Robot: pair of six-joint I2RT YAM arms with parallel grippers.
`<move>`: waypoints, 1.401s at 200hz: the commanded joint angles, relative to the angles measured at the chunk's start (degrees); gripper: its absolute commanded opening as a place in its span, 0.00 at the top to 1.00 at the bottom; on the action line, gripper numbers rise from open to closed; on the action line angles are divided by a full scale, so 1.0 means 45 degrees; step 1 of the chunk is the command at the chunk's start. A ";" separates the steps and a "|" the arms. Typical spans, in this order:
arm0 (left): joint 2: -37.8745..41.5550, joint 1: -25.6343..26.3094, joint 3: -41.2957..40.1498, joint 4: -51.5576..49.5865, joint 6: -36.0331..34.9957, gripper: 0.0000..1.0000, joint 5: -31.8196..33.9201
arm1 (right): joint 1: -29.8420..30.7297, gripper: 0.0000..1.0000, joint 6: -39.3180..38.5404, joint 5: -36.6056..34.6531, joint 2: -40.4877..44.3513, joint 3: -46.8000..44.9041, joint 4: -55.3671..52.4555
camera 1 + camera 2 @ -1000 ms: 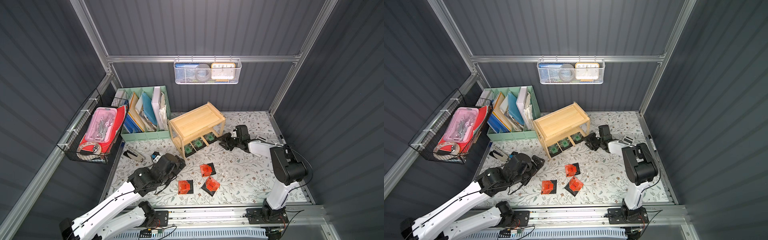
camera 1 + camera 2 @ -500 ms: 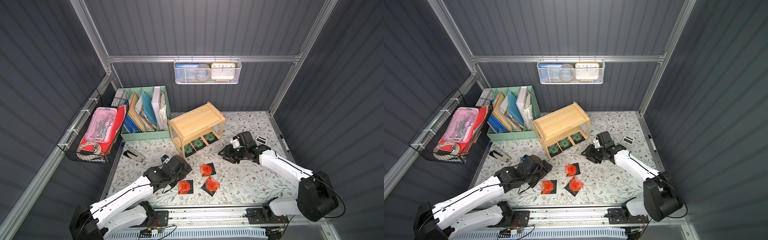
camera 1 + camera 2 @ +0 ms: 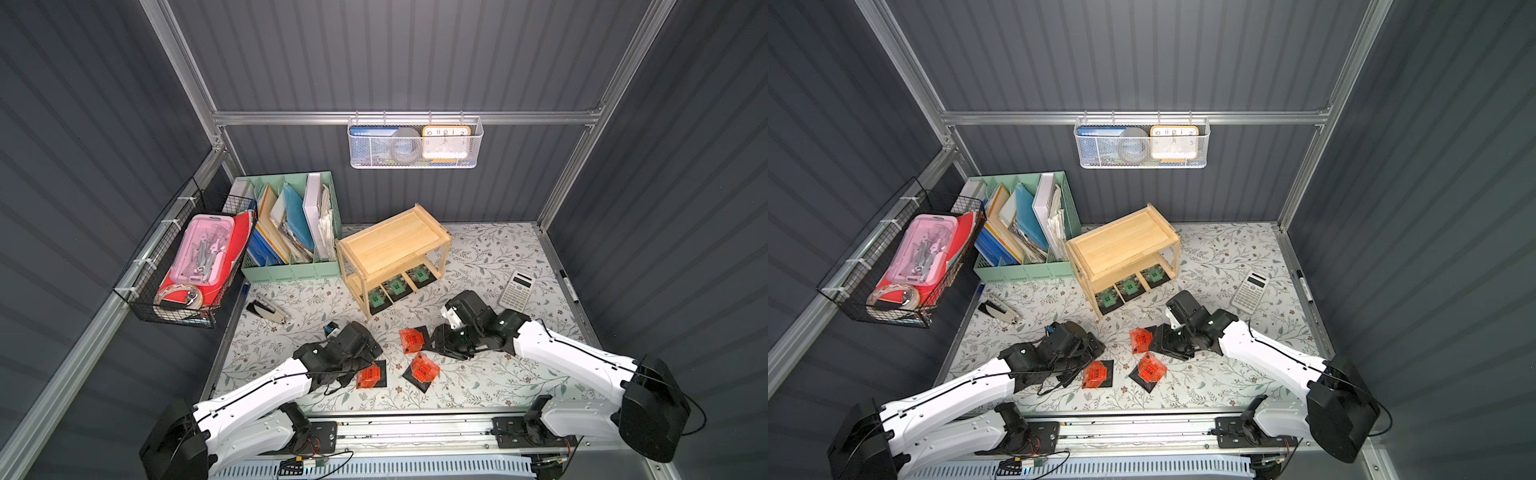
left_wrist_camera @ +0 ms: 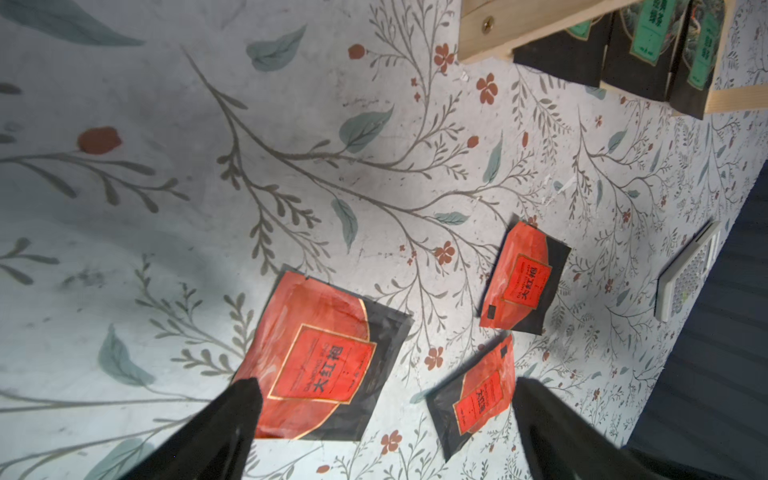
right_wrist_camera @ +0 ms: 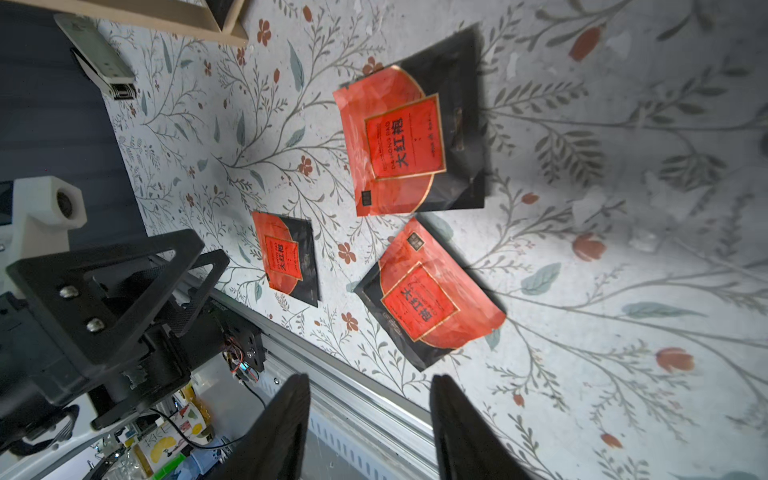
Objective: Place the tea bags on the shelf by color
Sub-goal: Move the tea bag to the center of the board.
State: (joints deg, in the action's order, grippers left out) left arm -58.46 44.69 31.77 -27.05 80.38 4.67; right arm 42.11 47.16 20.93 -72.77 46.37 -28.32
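Note:
Three orange-red tea bags (image 3: 371, 374) (image 3: 424, 369) (image 3: 411, 340) lie flat on the floral mat near the front. On the lower tier of the wooden shelf (image 3: 390, 241) sit three green tea bags (image 3: 377, 298) (image 3: 395, 286) (image 3: 419, 274) in a row; its top tier is bare. My left gripper (image 4: 384, 382) hangs wide open just over the front-left red tea bag (image 4: 316, 361), one fingertip (image 4: 245, 399) above its corner. The right gripper (image 5: 370, 378) is open and holds nothing, beside the rearmost red tea bag (image 5: 407, 141) and raised above the mat.
A mint-green file organizer (image 3: 291, 232) stands left of the shelf. A black wire basket (image 3: 195, 266) hangs on the left wall and a white mesh basket (image 3: 415, 143) on the back wall. A calculator (image 3: 515, 290), a marker (image 3: 568, 286) and a stapler (image 3: 266, 309) lie on the mat.
The right arm drew back from the shelf to the red tea bags, its jaws widening. The left arm lowered over the front-left red tea bag.

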 commanded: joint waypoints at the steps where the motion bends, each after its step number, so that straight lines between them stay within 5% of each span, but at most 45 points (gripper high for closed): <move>1: -0.0178 -0.0019 -0.0367 0.0618 0.0099 0.00 -0.0155 | 0.0362 0.48 0.0177 -0.0126 -0.0242 -0.0095 0.0125; 161: -0.1820 -0.0047 -0.1004 0.1985 0.0098 0.00 -0.0228 | 0.0993 0.48 -0.0094 0.0339 -0.1600 0.0848 0.0384; 280: -0.5067 -0.0128 0.1093 0.4923 -0.3038 0.00 -0.1227 | 0.1033 0.49 0.0214 0.0912 -0.1813 0.0439 0.1235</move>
State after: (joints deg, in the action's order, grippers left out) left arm -78.35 44.58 34.39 -6.55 71.79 0.73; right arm 46.61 47.97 24.34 -80.60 49.15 -23.14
